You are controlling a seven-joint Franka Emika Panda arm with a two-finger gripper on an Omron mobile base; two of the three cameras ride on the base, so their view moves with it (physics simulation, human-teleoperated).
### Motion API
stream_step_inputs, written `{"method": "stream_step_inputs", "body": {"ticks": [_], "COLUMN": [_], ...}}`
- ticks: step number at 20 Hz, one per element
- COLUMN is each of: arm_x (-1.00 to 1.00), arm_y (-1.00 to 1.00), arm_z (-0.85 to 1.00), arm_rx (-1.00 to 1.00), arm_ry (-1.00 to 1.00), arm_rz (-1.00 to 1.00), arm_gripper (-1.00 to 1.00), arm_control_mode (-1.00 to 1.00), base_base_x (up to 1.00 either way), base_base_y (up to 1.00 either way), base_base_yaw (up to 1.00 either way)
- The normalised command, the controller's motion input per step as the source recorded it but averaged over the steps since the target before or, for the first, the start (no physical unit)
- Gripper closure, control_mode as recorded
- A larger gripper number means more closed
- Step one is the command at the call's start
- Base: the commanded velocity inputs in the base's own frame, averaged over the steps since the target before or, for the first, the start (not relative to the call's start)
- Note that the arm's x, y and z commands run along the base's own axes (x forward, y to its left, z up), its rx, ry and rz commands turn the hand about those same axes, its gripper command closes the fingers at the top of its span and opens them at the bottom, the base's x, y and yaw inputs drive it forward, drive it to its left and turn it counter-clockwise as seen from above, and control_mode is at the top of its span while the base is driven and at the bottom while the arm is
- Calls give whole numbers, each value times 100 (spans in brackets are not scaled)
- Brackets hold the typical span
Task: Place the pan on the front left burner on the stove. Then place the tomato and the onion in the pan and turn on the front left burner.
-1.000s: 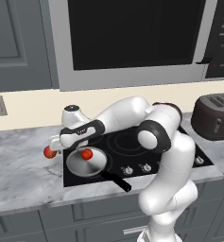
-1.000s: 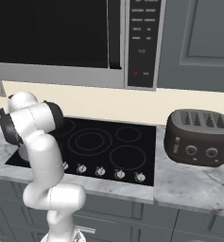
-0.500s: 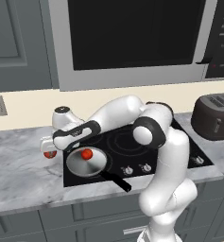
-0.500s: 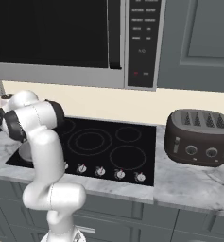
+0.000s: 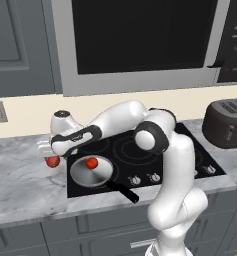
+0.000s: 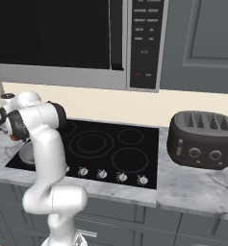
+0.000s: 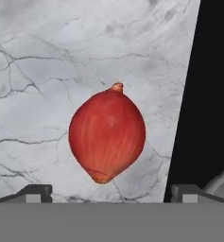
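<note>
Left base cam: behind the arm on its left, looking forward and down at the glossy black glass cooktop [image 5: 140,155] and grey marble counter [image 5: 25,175], mid-range. Right base cam: mirrored, from the right, same cooktop [image 6: 110,144] plus the dark four-slot toaster [image 6: 202,139]. Both also catch that toaster [image 5: 227,122] and the microwave overhead. Hand cam: very close, pointing down at the counter [image 7: 38,56], a reddish pointed onion [image 7: 107,133] mid-frame, cooktop edge [image 7: 212,94] alongside.
</note>
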Motion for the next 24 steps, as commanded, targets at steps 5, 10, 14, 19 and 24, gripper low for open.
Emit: {"method": "stream_step_inputs", "body": {"ticks": [5, 10, 14, 19, 24], "arm_x": [11, 4, 7, 8, 4], "arm_y": [2, 0, 3, 11, 17], "arm_z": [0, 0, 0, 0, 0], "arm_rx": [5, 0, 0, 0, 0], "arm_ry": [0, 0, 0, 0, 0], "arm_rz": [0, 0, 0, 0, 0], "arm_gripper": [-100, -100, -100, -100, -100], "arm_control_mode": [-100, -100, -100, -100, -100], "base_base_x": [0, 0, 0, 0, 0], "base_base_y": [0, 0, 0, 0, 0], "base_base_yaw": [0, 0, 0, 0, 0]}}
